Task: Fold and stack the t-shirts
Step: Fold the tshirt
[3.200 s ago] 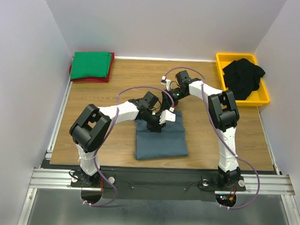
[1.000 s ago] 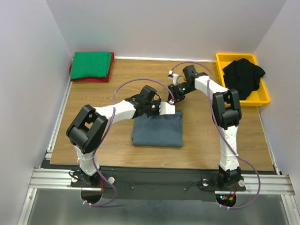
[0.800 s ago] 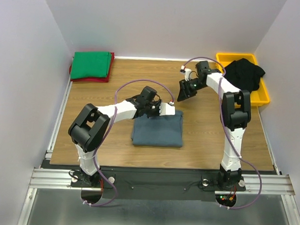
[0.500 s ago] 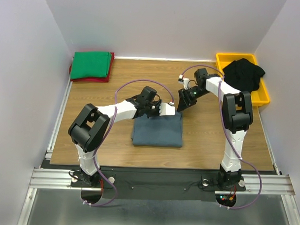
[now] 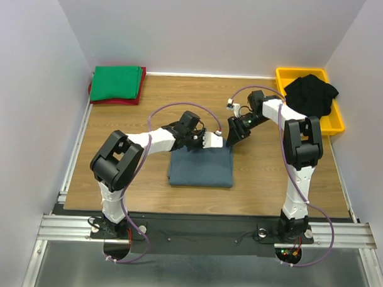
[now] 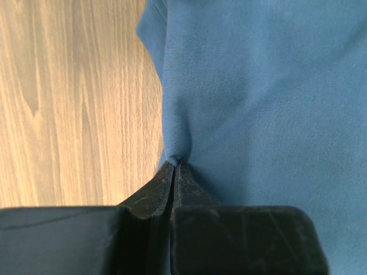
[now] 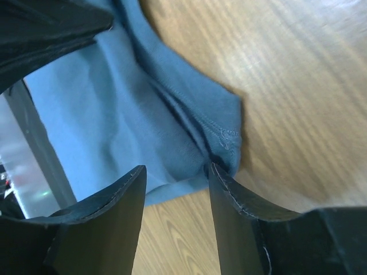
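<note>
Pinching shirt (image 6: 258, 86) edge tight in the left gripper (image 6: 174, 167), likely to anchor the fold; straddling the shirt corner with right gripper (image 7: 176, 172) parted, nothing gripped, probably to grab and square it

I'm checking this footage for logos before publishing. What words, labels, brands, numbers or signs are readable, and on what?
None can be read in any view. The blue-grey shirt, green shirt, black shirts, yellow bin and wooden table all look plain and unmarked.
</note>
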Controlling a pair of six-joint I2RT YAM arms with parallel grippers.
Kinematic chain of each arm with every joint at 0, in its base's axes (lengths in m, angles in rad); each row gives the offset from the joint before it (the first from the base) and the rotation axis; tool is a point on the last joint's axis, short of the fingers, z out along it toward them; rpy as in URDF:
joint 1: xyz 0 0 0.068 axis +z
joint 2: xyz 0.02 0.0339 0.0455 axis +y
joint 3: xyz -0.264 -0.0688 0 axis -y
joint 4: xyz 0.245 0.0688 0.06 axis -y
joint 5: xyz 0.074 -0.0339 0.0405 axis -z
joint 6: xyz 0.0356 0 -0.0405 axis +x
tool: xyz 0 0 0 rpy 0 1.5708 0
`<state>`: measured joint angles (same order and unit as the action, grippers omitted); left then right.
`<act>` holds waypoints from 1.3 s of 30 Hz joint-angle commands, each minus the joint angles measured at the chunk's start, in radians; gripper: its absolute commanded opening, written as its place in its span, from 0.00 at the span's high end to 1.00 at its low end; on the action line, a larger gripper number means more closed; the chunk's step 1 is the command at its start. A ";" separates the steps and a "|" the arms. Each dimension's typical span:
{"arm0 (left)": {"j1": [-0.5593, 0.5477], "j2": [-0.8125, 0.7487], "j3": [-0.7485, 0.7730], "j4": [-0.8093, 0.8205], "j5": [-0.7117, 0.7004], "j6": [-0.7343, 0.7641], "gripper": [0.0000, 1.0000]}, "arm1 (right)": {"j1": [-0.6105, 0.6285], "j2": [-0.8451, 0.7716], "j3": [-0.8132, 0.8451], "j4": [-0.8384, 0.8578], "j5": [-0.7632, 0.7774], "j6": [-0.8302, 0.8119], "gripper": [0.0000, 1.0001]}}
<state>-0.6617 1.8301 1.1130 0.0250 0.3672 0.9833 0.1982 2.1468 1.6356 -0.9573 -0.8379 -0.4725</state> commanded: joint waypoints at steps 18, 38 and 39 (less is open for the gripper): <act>0.013 0.021 0.062 0.003 0.018 0.028 1.00 | -0.002 -0.088 0.058 -0.046 0.028 0.001 0.99; 0.085 0.032 0.203 -0.149 0.065 -0.006 0.79 | -0.034 0.002 -0.005 0.134 0.137 0.086 0.99; 0.103 0.029 0.212 -0.163 0.081 -0.015 0.74 | -0.036 0.001 -0.003 0.132 0.137 0.086 0.99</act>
<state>-0.6292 1.8706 1.2564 -0.0738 0.4229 0.9928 0.1753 2.1555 1.6066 -0.8661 -0.7174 -0.4030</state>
